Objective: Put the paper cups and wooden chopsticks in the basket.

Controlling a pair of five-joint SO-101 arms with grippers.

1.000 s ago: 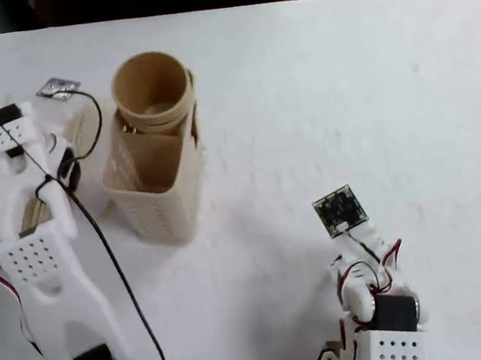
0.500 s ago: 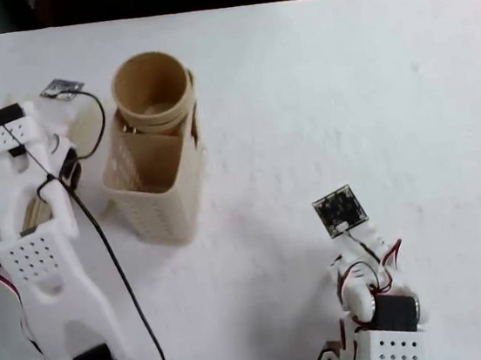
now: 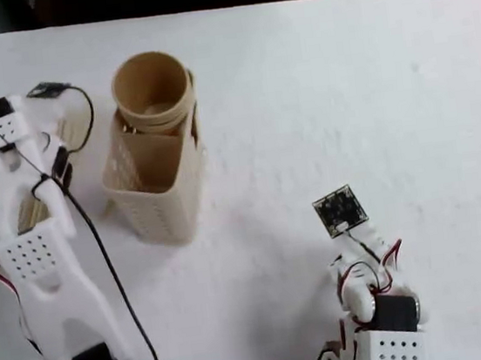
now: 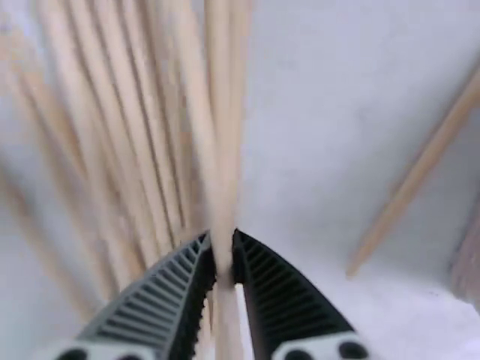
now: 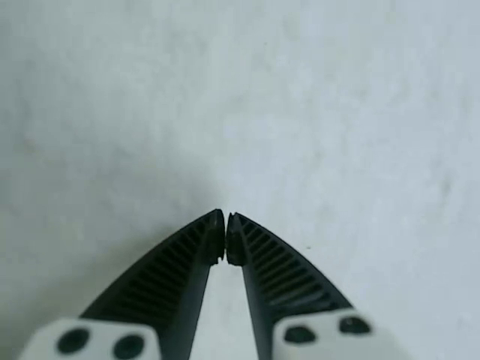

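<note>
The left gripper [image 4: 223, 253] is clamped on a couple of chopsticks [image 4: 225, 90] from the pile lying on the table [image 3: 343, 88], on the left arm's side of the basket [image 3: 152, 208]. The cups [image 3: 152, 85] sit nested in the basket's far compartment. The right gripper [image 5: 225, 229] holds nothing, its tips touching, above bare table well apart from the basket.

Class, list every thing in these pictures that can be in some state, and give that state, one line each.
basket, upright, with the compartment nearer the arms empty.
paper cups, nested, upright in the basket's farther compartment.
chopsticks, bundled on the table, outside the basket.
left pincer, shut on chopsticks.
right pincer, shut, holding nothing.
</note>
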